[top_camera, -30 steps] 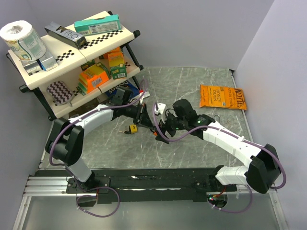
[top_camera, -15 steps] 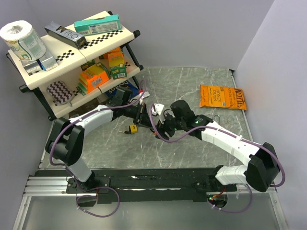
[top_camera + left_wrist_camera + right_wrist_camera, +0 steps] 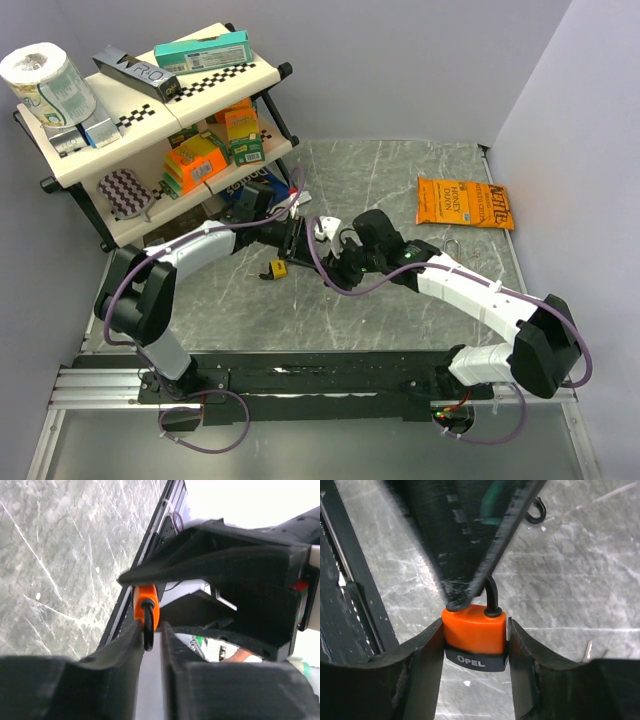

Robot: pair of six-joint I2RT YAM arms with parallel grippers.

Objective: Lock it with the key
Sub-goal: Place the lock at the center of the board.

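Note:
An orange padlock (image 3: 472,632) with a black "OPEL" base hangs in the air above the marble table (image 3: 400,180). My right gripper (image 3: 475,624) is shut on its body, a finger pressed against each side. The black shackle (image 3: 148,630) sits between the fingers of my left gripper (image 3: 152,629), whose jaws stand slightly apart with a gap beside the shackle. In the top view both grippers meet mid-table, the left gripper (image 3: 300,240) facing the right gripper (image 3: 338,258). I cannot make out the key for certain.
A small yellow and black item (image 3: 277,268) lies on the table just left of the grippers. A thin wire loop (image 3: 455,246) lies near an orange chip bag (image 3: 465,202). A two-tier shelf (image 3: 150,120) with boxes and a paper roll stands at the back left.
My right gripper has closed from wide open onto the padlock's body. My left gripper's jaws have loosened from tightly shut around the shackle. The right arm crept slightly left.

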